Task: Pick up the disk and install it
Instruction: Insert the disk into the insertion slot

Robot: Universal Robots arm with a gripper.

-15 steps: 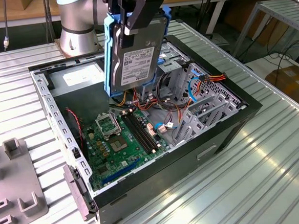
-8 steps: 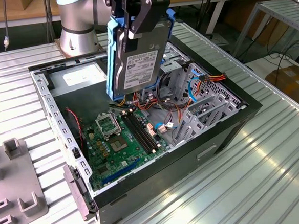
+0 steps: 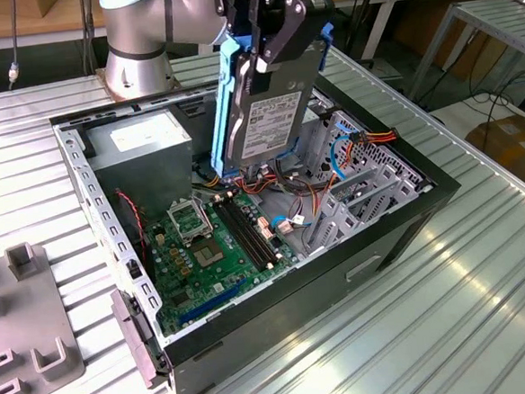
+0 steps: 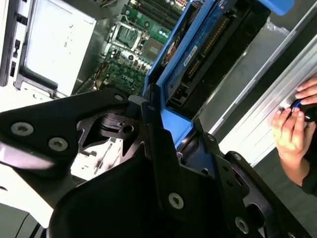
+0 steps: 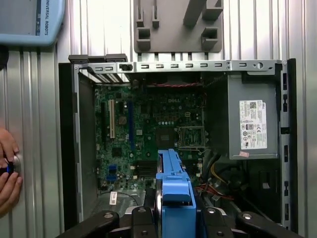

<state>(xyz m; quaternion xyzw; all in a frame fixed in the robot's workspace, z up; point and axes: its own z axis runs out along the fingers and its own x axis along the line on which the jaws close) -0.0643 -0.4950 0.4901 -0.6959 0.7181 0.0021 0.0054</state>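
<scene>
One grey-metal hard disk in a bright blue plastic carrier (image 3: pixel 270 106) hangs on edge, slightly tilted, above the one open black computer case (image 3: pixel 400 232). The arm's black jaws are clamped on its upper end, holding it clear of everything below. Under it lie one green motherboard (image 3: pixel 207 246), one grey power supply box (image 3: pixel 142 142) and one grey metal drive cage (image 3: pixel 357 199), with loose coloured cables (image 3: pixel 376 139) between them. The case rests on a ribbed metal bench (image 3: pixel 452 328), near one grey fixture plate (image 3: pixel 29 339). A person's hand (image 4: pixel 290 134) rests at the bench edge.
</scene>
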